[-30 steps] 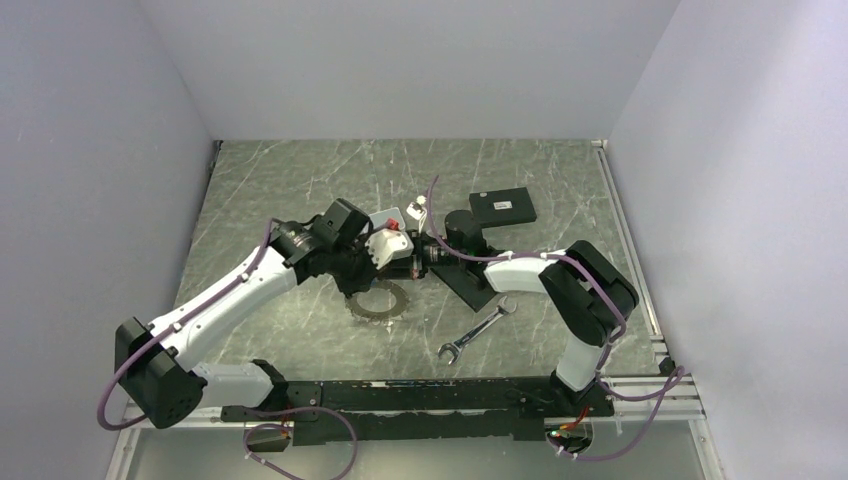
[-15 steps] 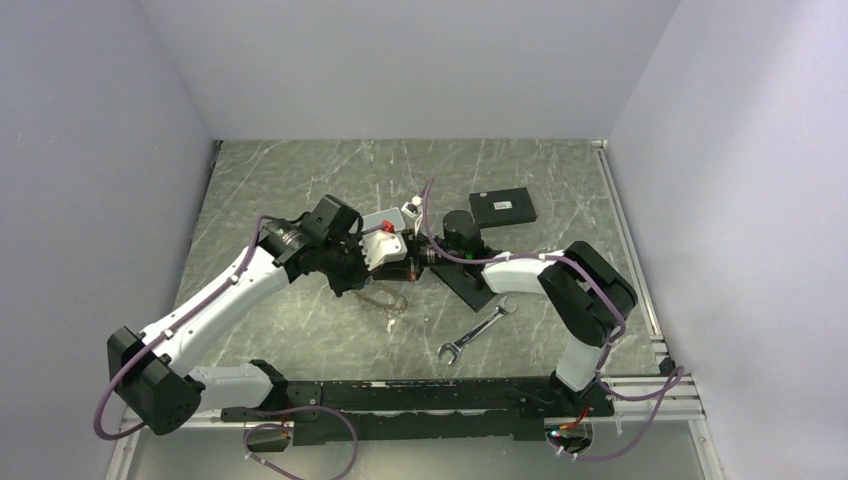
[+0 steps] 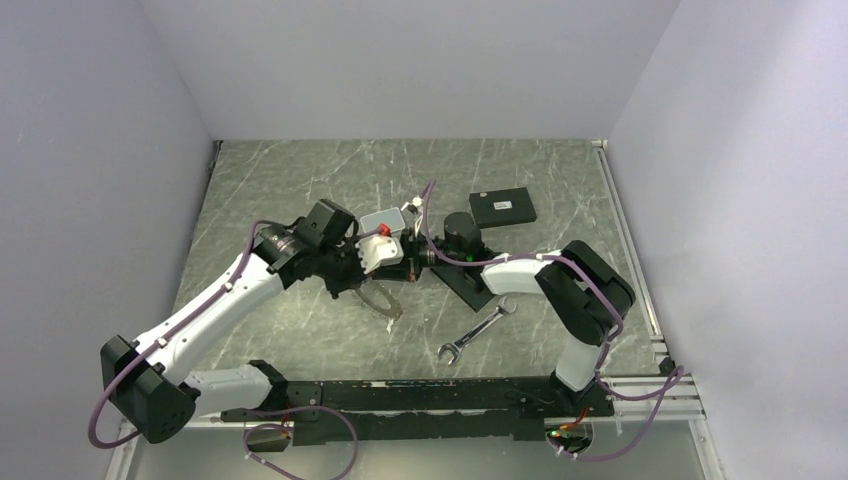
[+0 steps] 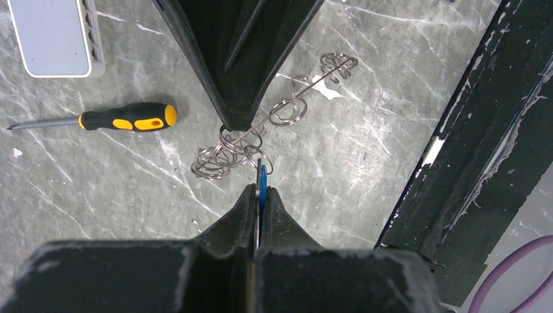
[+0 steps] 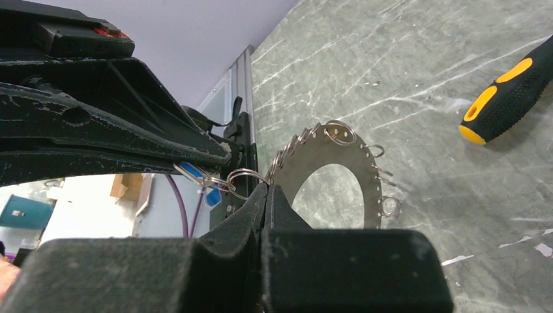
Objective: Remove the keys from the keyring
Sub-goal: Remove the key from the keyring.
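Separation step in hand, nothing off yet. The keyring [image 5: 321, 155] is held up off the table [image 3: 300, 180] at mid-table, pinched between the two arms where they meet. In the top view it hangs tilted just below the wrists.

The right gripper [image 5: 266, 190] is clenched on the rim of the ring, jaws pressed together with no gap. The left gripper [image 4: 259, 193] is also clamped tight, its tips nipping the blue tag [image 4: 261, 177], which sits just beside the ring's edge. Small metal rings [image 4: 223, 155] are bunched as loops along the rim, all apparently threaded on.

Judgement: this is the first pull, with the tag gripped and the ring anchored. The next move likely calls for the left arm to draw or twist the tag away along the ring's split and the right to let go soon — a slip could drop the whole bundle.

A screwdriver [image 4: 127, 117] and a wrench [image 3: 478, 330] lie on the table, both well apart from the grip.
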Tool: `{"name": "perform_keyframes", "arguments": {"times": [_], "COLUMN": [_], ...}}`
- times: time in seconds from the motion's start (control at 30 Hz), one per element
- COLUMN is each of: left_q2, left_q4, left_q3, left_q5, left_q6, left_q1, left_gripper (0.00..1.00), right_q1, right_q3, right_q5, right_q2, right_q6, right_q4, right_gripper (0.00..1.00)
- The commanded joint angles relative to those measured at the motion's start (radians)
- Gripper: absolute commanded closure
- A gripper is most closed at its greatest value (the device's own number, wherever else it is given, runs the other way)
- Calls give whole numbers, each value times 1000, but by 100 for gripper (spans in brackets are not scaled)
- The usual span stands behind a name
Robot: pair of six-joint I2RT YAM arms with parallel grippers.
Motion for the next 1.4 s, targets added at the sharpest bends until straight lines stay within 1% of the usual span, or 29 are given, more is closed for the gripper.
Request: {"name": "perform_keyframes", "arguments": {"times": [0.0,0.07,0.17,0.37,0.53,0.67,0.73,0.83,1.0,1.07,1.23,1.37], "left_q2": [-48,-51,-50,-35,1,43,59,78,104,112,136,123], "left_q4": [36,42,38,37,27,6,5,9,-30,-42,-107,-106], "left_q3": [-15,-21,-22,-43,-8,39,48,68,85,110,207,196], "left_q5": [-11,-17,-3,16,-45,-83,-133,-211,-341,-382,-401,-410], "left_q6": [15,14,9,27,82,81,93,129,248,284,342,394], "left_q1": [4,5,4,1,-40,-110,-146,-173,-236,-244,-241,-233], "left_gripper": [100,100,100,100,100,100,100,100,100,100,100,100], "right_q1": [-3,-3,-3,-2,2,6,7,9,17,25,38,47], "right_q3": [-18,-15,4,40,72,100,114,127,129,128,122,113], "right_q5": [13,24,57,60,71,78,74,86,78,83,83,53], "right_q2": [10,0,-9,-1,3,-2,-4,-15,-29,-32,-39,-43], "right_q6": [-3,-17,-49,-30,-33,-35,-28,-36,-45,-67,-115,-123], "right_q4": [51,32,-62,-140,-220,-291,-315,-358,-365,-366,-366,-327], "right_gripper": [100,100,100,100,100,100,100,100,100,100,100,100]}}
